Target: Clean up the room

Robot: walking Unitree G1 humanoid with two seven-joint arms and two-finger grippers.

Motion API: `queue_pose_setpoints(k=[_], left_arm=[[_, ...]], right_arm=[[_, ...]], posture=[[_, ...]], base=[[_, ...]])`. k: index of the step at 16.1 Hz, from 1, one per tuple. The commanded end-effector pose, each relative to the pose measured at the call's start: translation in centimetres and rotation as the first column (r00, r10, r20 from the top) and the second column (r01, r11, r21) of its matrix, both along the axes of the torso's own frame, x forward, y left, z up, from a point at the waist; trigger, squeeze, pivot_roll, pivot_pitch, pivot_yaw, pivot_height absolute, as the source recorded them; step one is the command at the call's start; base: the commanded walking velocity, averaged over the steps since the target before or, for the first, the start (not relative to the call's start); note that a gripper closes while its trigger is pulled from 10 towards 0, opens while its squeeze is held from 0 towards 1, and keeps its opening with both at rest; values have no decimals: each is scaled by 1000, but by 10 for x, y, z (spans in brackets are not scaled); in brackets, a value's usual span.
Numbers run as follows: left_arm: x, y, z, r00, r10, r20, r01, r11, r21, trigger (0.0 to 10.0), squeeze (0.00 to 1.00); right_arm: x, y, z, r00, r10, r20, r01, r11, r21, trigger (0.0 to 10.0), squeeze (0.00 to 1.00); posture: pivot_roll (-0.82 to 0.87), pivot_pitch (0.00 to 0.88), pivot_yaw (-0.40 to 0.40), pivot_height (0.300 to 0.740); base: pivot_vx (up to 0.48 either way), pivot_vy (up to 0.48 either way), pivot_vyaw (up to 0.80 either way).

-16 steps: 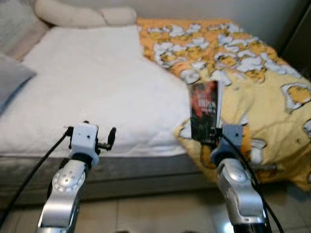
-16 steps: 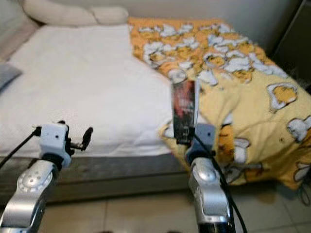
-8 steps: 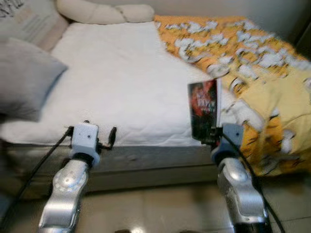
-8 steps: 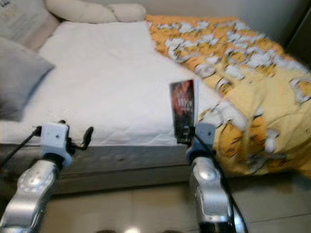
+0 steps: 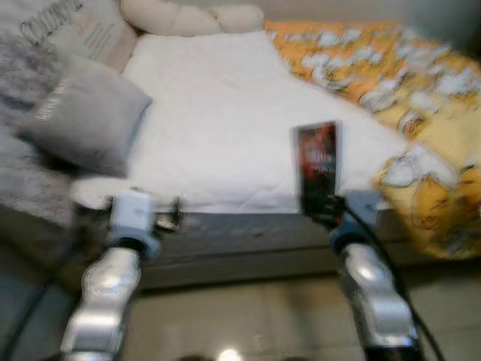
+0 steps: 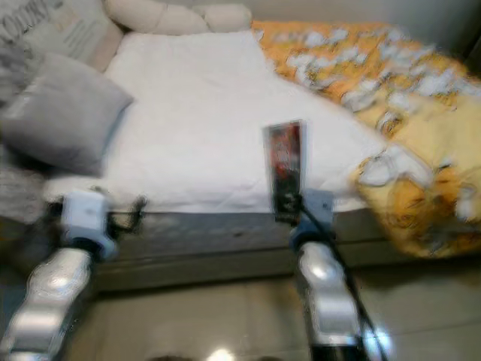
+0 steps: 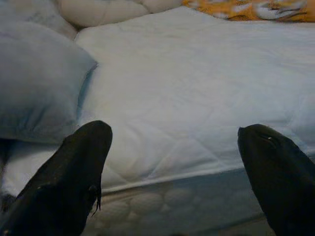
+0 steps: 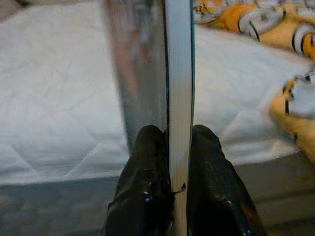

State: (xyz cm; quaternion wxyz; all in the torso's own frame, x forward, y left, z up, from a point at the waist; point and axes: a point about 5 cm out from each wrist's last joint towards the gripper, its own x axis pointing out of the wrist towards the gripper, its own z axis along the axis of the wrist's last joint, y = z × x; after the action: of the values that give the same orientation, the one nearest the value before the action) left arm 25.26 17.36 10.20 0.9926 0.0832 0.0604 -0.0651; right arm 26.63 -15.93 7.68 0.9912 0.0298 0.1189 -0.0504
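Bed (image 5: 225,120): white quilted mattress across the scene, its near edge facing the robot; both head views are blurred.
Blanket (image 5: 421,113): yellow-orange with white patterns, bunched over the bed's right side and hanging off its near right corner.
Grey pillow (image 5: 86,124): on the bed's left side, near the front edge.
Cream bolster (image 5: 188,16): along the bed's far end.
Floor (image 5: 240,316): pale tiles in front of the bed.
Book (image 5: 316,167): dark red-and-black cover, held upright just before the bed's near edge, right of centre.
Right end effector (image 8: 170,147): fingers pinched on the book's lower edge.
Left end effector (image 7: 174,157): fingers spread wide, holding nothing, before the bed's near left edge.
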Motion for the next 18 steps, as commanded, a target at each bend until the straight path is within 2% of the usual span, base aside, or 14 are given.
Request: queue_pose_setpoints(k=[1, 2, 3, 9, 18], left_arm=[[7, 8, 11, 999, 26, 43, -26, 1000, 13, 10000, 502], [16, 8, 21, 996, 37, 77, -37, 999, -9, 10000, 498], [18, 7, 24, 996, 39, 82, -38, 999, -13, 10000, 498], [21, 6, 24, 996, 36, 86, -33, 999, -37, 10000, 525], [20, 9, 24, 995, 46, 84, -42, 998, -46, 10000, 525]], right_arm=[[7, 1, 14, 998, 1, 60, -2, 1000, 8, 10000, 0], [12, 2, 16, 998, 1, 63, -3, 1000, 23, 10000, 0], [13, 2, 17, 998, 0, 64, -2, 1000, 27, 10000, 0], [17, 1, 19, 998, 2, 70, -3, 1000, 26, 10000, 0], [22, 8, 25, 994, 63, 93, -64, 998, 8, 10000, 0]], posture=[[-41, 0, -11, 740], [-43, 0, -9, 740], [-45, 0, -6, 740], [-45, 0, -11, 740], [-41, 0, -14, 740]], base=[[0, 0, 0], [0, 0, 0], [0, 0, 0], [0, 0, 0], [310, 0, 0]])
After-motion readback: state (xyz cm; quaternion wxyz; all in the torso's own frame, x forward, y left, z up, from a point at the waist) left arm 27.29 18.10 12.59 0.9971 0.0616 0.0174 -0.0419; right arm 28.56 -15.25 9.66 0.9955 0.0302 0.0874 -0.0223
